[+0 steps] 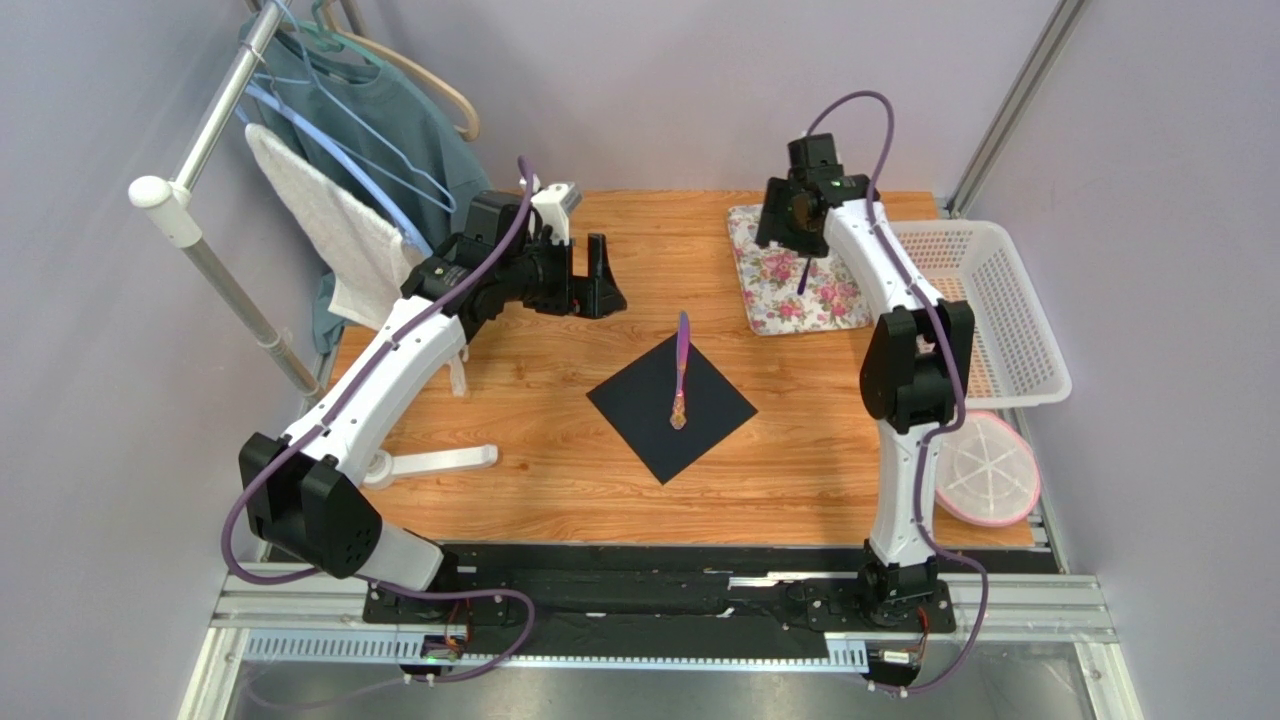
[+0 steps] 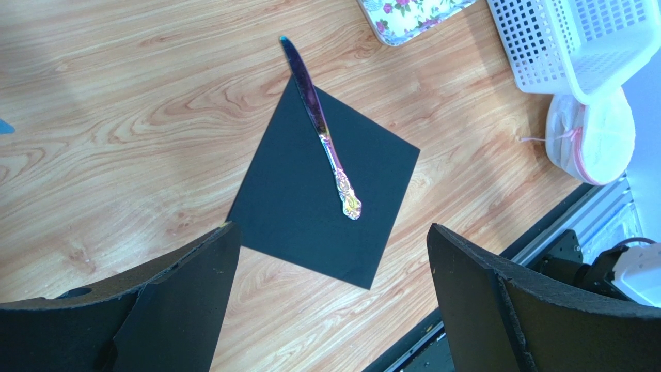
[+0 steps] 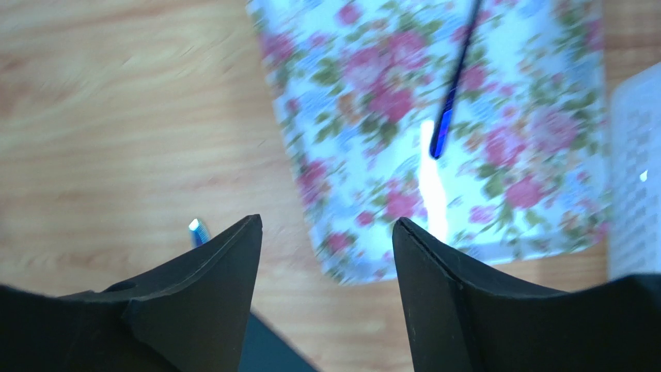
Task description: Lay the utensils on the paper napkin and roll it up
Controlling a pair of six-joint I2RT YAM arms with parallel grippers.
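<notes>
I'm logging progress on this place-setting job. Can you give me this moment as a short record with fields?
napkin: black square, lying flat, not rolled
utensil on napkin: one purple piece, far tip sticking out past the napkin's corner
utensil off napkin: one, lying on the floral mat
left tool: open, holding nothing
right tool: open above the floral mat, holding nothing
task state: one utensil placed, rolling not started

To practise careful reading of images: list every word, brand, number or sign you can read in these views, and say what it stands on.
None can be read in any view. The matte black square paper napkin, the glossy purple metal knife on it, the rectangular floral-patterned mat and the white plastic mesh basket show no lettering.
</notes>
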